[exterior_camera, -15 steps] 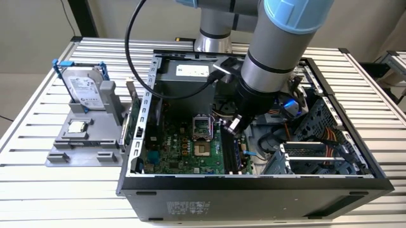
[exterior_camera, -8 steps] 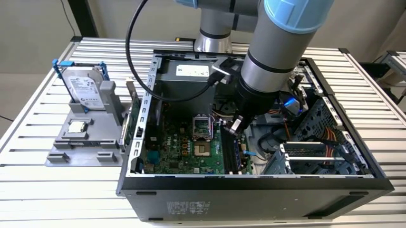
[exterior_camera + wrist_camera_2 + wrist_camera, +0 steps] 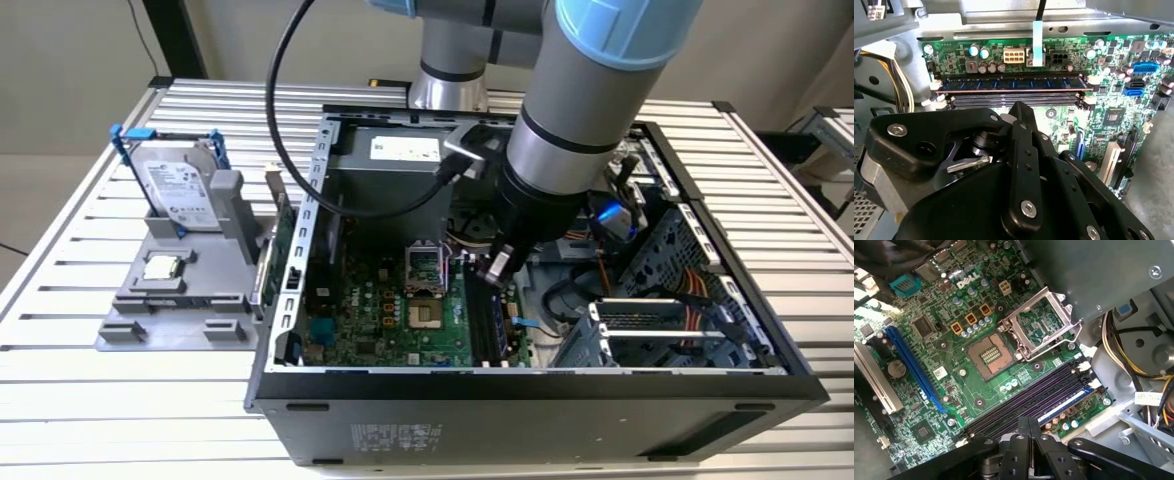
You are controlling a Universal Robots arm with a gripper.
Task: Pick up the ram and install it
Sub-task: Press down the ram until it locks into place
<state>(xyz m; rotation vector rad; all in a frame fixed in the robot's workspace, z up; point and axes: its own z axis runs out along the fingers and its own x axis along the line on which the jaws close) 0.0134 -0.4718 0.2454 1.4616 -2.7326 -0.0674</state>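
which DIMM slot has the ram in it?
The outermost one, nearest the motherboard's edge: the ram stands in it as a bluish stick with chips. The black slots beside it, toward the end effector, are empty.

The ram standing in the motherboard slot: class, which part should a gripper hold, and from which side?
Grip the ram near the middle of its free long edge, pinching its two flat faces and coming straight toward the motherboard. It stands on edge in the slot and white latches guard its ends, so probably only that edge is reachable.

matt blk plastic gripper (image 3: 1019, 165), ribbed metal table (image 3: 80, 400)
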